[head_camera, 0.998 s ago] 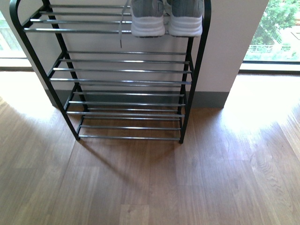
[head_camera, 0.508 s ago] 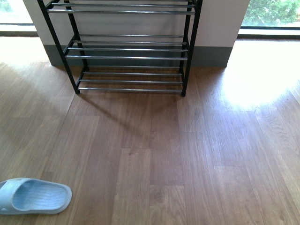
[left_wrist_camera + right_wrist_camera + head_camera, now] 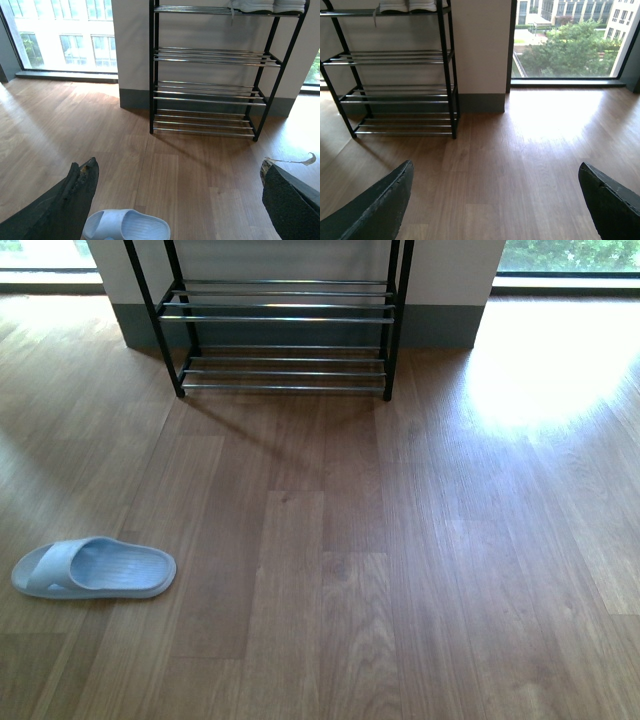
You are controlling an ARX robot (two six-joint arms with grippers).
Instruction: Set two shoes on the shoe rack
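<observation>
Below, ribbed rubber slide (image 3: 93, 569), chrome-barred black rack (image 3: 280, 317)

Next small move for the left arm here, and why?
Probably lower the left gripper toward the slide and centre on it. The slide lies on the floor on the robot's left, apart from the rack. The left wrist view shows it near the open fingers, off-centre. The gripper holds nothing.
</observation>
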